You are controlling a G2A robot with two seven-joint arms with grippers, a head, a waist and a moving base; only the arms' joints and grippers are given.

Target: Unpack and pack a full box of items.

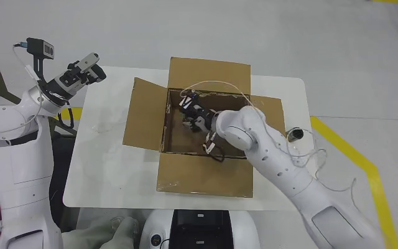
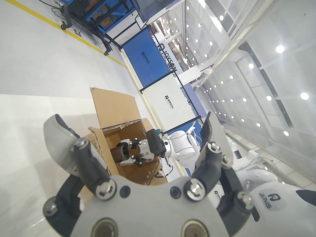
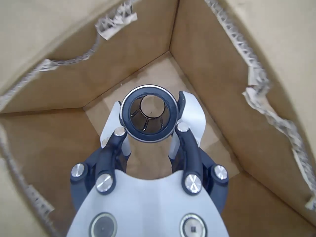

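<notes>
Bright, even white light comes from rows of round ceiling lamps (image 2: 279, 49) beyond the left tool (image 2: 133, 119), each a glare spot. The tabletop (image 1: 106, 168) is washed pale. Around the right tool (image 3: 150, 104) the box (image 3: 209, 57) walls are softly shaded; a thin gleam rims the metal sleeve (image 3: 125, 114) it grips.

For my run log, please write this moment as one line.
right jaws: shut on metal sleeve, inside box | left jaws: open, empty, away from box
</notes>
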